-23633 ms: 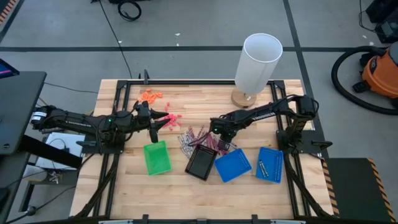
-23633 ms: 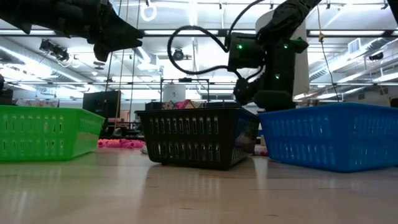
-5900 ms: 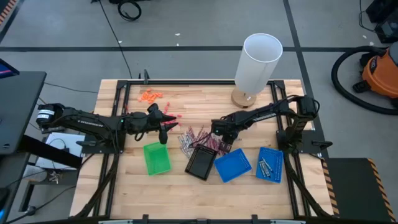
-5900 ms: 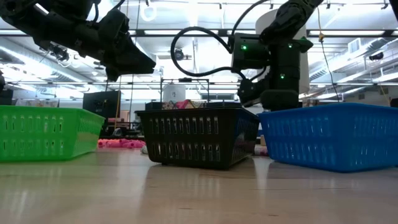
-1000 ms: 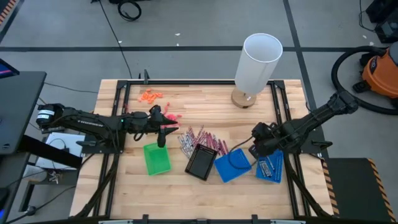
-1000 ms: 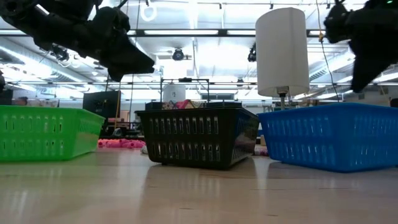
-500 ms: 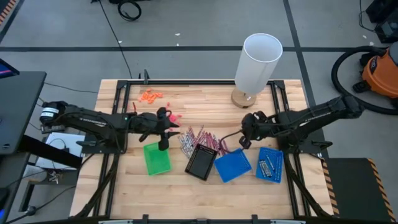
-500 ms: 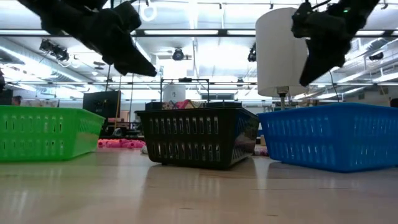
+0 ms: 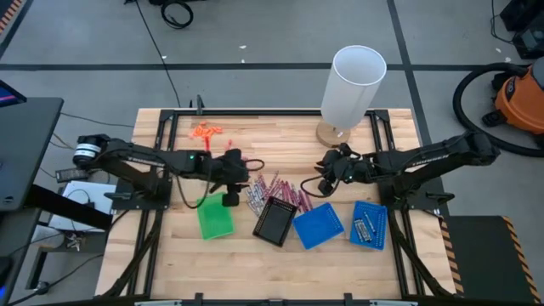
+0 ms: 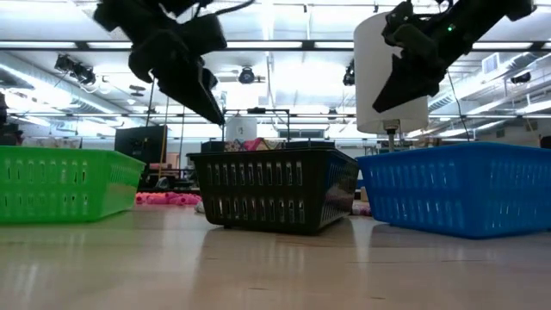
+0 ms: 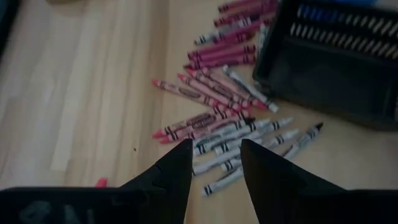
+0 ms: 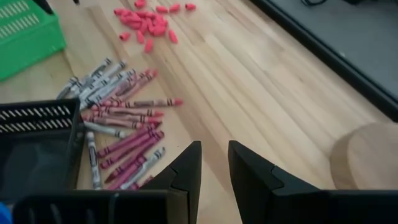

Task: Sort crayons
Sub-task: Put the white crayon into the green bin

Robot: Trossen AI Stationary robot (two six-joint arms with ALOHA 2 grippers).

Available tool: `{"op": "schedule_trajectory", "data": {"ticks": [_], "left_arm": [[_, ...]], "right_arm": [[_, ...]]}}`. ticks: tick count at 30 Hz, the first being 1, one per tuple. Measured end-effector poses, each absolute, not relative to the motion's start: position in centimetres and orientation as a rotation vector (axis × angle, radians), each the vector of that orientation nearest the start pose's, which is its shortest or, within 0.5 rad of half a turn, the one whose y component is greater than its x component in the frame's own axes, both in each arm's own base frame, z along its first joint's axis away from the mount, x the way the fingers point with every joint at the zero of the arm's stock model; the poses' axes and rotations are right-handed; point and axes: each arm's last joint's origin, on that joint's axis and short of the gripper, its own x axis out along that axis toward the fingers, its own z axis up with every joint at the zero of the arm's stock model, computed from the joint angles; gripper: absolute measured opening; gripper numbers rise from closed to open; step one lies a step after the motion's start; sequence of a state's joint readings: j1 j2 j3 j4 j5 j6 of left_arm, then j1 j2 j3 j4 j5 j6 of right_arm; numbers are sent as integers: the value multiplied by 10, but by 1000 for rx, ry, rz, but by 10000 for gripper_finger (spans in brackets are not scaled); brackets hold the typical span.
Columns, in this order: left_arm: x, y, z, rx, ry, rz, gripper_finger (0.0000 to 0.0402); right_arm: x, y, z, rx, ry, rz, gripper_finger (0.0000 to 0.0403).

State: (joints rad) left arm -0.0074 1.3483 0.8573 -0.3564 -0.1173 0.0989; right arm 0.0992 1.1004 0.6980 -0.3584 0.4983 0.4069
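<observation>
High view: we see the left gripper reaching in beside the green tray, the right gripper raised high to the right of the crayons, which lie loose on the table behind the black tray.

Low view: both arms hang tilted above the 3 trays.

Left wrist view: fingers apart, empty, over pink and grey crayons.

Right wrist view: fingers slightly apart, empty, near the pile.

We see grey concrete floor around the wooden table, orange shop vac right of it, ceiling striplights behind.
</observation>
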Motion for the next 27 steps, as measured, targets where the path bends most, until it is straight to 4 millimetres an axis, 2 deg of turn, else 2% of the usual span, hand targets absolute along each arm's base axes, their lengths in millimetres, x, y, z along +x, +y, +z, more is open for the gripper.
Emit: {"op": "schedule_trajectory", "data": {"ticks": [5,10,17,21,27], "left_arm": [[287,0,224,181,974,-24,149],[299,2,220,251,1023,-64,149],[315,18,213,214,1118,-76,149],[324,23,210,263,1170,-113,149],[332,23,191,335,1304,-208,147]], "right_arm": [[220,7,228,138,581,-496,89],[221,7,225,114,537,-477,89],[221,7,217,100,498,-464,89],[220,7,213,96,499,-459,89],[219,7,213,93,501,-457,89]]}}
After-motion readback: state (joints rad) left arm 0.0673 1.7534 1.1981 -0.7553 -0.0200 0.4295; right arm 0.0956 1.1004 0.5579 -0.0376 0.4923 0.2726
